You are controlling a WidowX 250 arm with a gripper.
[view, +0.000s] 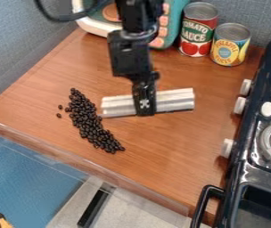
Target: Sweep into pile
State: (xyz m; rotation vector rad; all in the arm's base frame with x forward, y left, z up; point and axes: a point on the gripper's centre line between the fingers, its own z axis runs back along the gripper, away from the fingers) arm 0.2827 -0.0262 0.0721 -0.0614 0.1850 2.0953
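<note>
Brown counter carries dark beans in a slanting band, strays at its left, just beside the silver bar. Across the bar's middle, hiding it, hangs the gripper, gripping the bar; how far it is open I cannot tell. The stove is cut off at right.

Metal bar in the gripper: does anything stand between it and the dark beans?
Nothing visible does: one end of the metal bar lies close beside the beans. The cans stand farther back, off that path.
</note>
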